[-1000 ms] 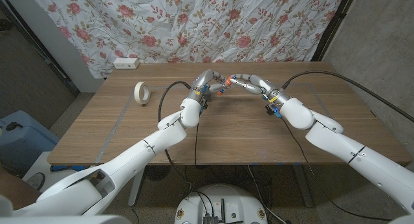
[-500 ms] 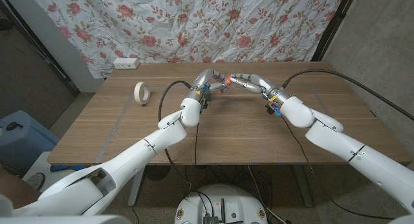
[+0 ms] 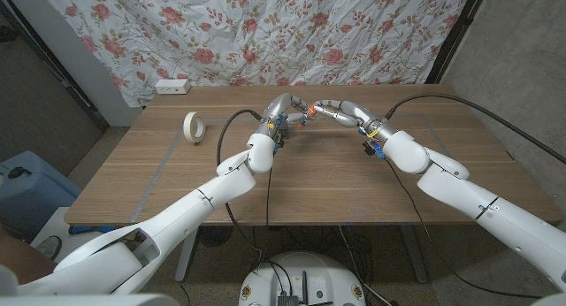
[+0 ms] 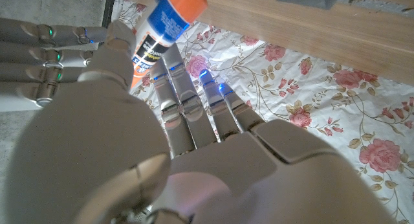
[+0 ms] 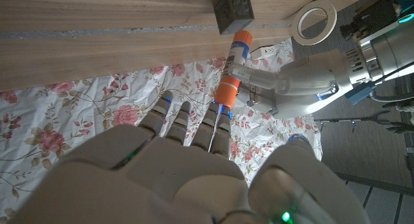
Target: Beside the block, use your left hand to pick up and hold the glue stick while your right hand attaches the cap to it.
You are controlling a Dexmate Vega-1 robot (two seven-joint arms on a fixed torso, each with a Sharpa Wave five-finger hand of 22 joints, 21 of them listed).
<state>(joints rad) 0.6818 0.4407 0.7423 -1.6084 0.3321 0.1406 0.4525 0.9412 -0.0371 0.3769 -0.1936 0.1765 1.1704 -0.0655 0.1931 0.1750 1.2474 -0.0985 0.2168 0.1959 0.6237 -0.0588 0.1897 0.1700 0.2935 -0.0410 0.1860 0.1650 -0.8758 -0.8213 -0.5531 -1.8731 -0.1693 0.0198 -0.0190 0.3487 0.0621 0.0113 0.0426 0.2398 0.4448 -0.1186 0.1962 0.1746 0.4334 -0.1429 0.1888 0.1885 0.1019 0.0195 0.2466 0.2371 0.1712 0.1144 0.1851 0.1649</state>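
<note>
Orange-ended glue stick [image 4: 165, 23] is pinched in the left hand [image 3: 281, 110], raised above the wooden table [image 3: 177, 173] near the block [image 5: 233, 9]. The right hand [image 3: 329, 110] meets it, fingers open near the orange cap [image 5: 227, 92] at the stick's end. Tape roll [image 3: 194, 126] lies well apart.

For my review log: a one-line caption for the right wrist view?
Left hand holds the glue stick beside the block; right hand is open near the cap.
</note>
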